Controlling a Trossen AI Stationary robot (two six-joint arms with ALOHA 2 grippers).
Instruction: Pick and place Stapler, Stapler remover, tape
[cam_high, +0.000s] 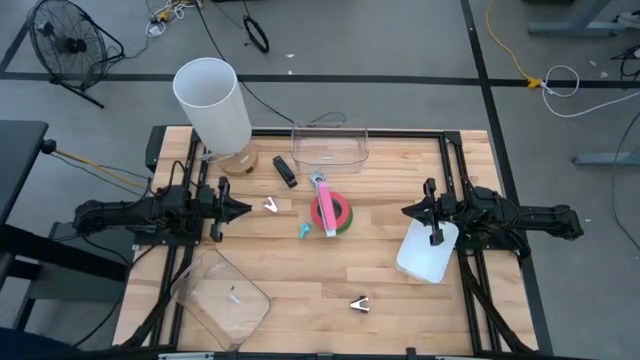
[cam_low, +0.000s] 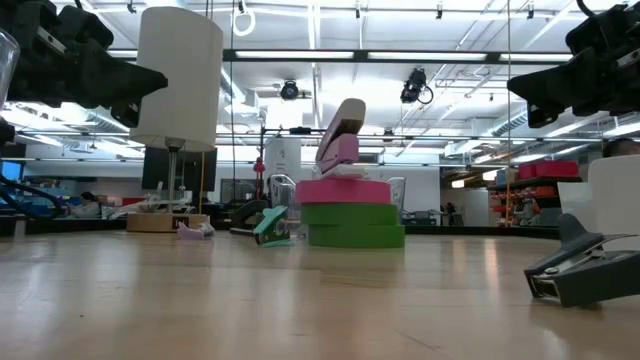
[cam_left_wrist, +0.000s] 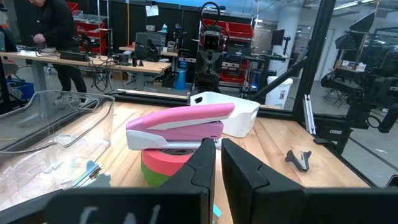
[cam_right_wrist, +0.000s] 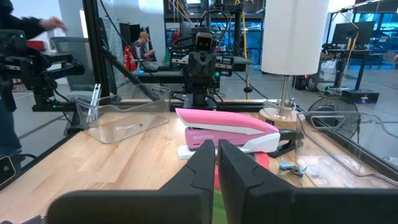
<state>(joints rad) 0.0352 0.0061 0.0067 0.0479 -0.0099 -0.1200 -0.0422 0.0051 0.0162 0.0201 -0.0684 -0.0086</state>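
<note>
Both arms parked, nothing picked yet; task looks to be at its start.

Left gripper (cam_high: 243, 209) and right gripper (cam_high: 407, 211) hang over the table (cam_high: 300, 290) on either side of the pile, fingers pinched nearly together, holding nothing. The pink stapler (cam_high: 323, 205) lies across a pink tape roll (cam_low: 343, 190) stacked on a green tape roll (cam_low: 355, 226), mid-table between the grippers. Next move, my guess: one arm opens, drops onto the stapler and lifts it clear without dragging the rolls. The high view alone shows the layout: black stapler (cam_high: 285, 170) near the clear bin (cam_high: 330, 148), white tray (cam_high: 427, 252) under the right arm, a staple remover (cam_high: 361, 304) near the front edge. The low view shows the stacking order.
</note>
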